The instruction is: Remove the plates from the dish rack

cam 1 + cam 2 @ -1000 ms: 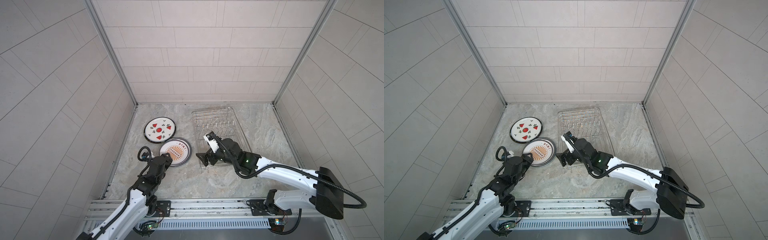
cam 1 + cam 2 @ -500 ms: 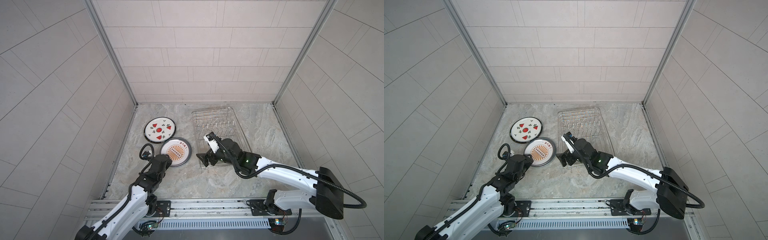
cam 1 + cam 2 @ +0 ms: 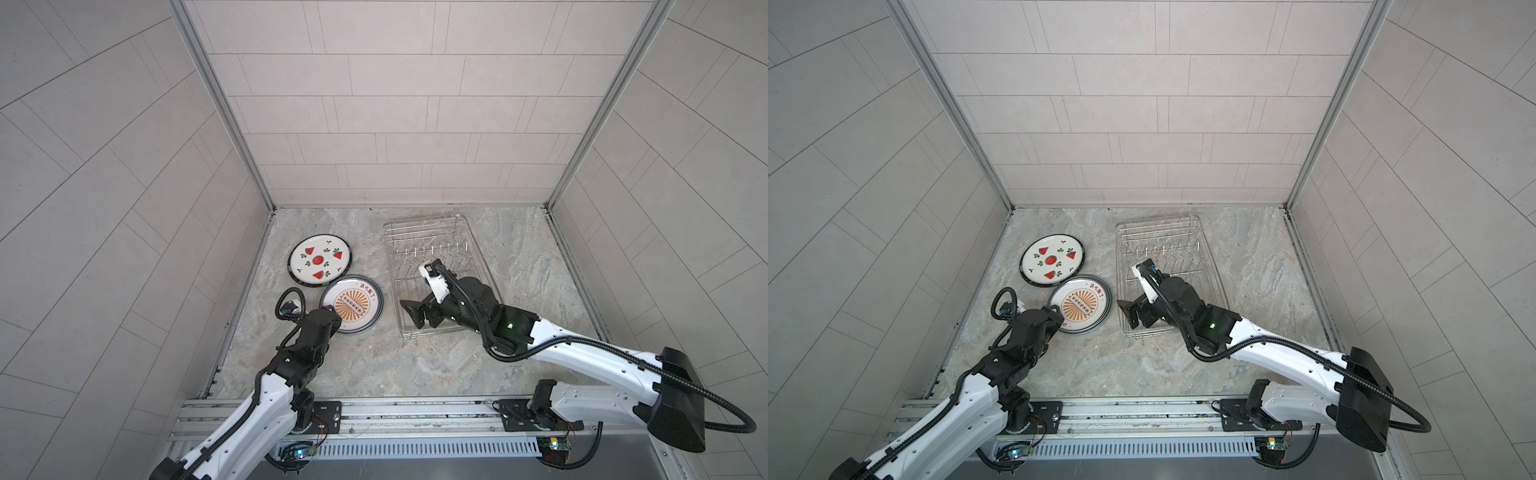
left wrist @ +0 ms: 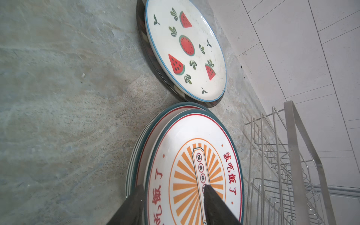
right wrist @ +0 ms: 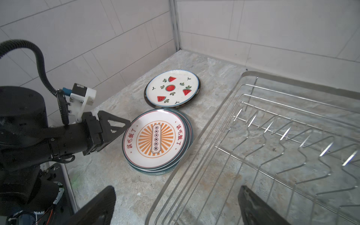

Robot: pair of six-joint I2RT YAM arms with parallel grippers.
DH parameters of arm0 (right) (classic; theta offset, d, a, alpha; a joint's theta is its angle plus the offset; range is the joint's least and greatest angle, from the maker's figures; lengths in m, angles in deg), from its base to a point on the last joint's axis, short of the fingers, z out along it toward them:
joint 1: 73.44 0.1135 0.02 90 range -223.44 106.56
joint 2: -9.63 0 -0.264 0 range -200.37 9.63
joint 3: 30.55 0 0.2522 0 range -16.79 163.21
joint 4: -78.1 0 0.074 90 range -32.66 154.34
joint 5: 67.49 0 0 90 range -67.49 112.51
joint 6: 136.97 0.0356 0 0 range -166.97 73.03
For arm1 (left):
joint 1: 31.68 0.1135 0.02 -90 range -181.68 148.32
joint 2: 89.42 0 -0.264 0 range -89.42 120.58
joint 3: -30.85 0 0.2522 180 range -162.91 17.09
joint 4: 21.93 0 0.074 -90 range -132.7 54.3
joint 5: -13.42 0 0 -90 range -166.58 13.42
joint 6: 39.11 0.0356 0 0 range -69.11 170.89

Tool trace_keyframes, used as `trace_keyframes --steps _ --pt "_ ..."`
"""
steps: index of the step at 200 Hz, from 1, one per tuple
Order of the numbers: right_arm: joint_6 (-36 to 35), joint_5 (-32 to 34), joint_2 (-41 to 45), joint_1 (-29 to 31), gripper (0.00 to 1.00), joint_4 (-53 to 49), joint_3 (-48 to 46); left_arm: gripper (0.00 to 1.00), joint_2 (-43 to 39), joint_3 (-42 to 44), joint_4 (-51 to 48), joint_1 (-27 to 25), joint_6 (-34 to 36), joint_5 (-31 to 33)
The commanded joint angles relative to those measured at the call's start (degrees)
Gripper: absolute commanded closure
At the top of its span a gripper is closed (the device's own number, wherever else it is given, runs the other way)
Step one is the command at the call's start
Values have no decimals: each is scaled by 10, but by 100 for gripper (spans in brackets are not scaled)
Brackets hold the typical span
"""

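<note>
Two piles of plates lie on the stone floor left of the dish rack [image 3: 430, 237] [image 3: 1158, 237] [image 5: 292, 124]. The far pile is topped by a watermelon plate [image 3: 319, 261] [image 3: 1052, 261] [image 4: 187, 48] [image 5: 172, 88], the near one by a sunburst plate [image 3: 353, 301] [image 3: 1080, 302] [image 4: 194, 165] [image 5: 155, 138]. My left gripper [image 3: 332, 311] [image 3: 1057, 311] [image 4: 173, 188] [image 5: 126, 123] is open at the sunburst pile's near rim, one finger beside the rim and one over the plate's face. My right gripper [image 3: 415, 316] [image 3: 1130, 312] [image 5: 175, 189] hangs wide open over the rack's near left corner, holding nothing. The rack's prongs that show are bare.
Tiled walls close in the floor on the left, back and right. The rack's raised rim [image 4: 292, 136] runs close beside the sunburst pile. The right arm lies across the rack's near half. Bare stone floor [image 3: 374, 365] stretches in front of the piles and the rack.
The left arm has shifted only slightly, its gripper staying at the sunburst pile's rim. The right arm has shifted a little to the right, and both piles have not moved.
</note>
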Motion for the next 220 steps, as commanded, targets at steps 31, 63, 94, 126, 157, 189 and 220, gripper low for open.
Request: trace_keyframes --steps 31,63,94,126,157,189,220 --pt "13 167 158 -118 0 -98 -15 33 -34 -78 -26 2 84 106" --pt "66 172 192 -304 0 -183 3 20 -1 -141 30 3 242 189" --pt "23 239 157 -404 2 -166 -21 0 75 -121 227 19 406 296" --pt "-42 251 92 -500 7 -90 -63 0 174 -108 319 108 484 250" --pt "-68 264 62 -516 8 -12 -133 0 270 -64 437 180 527 244" --pt "-82 246 6 -514 10 113 -195 0 372 -50 524 187 551 217" --pt "-85 206 -65 -509 9 207 -213 0 448 -52 599 199 547 196"
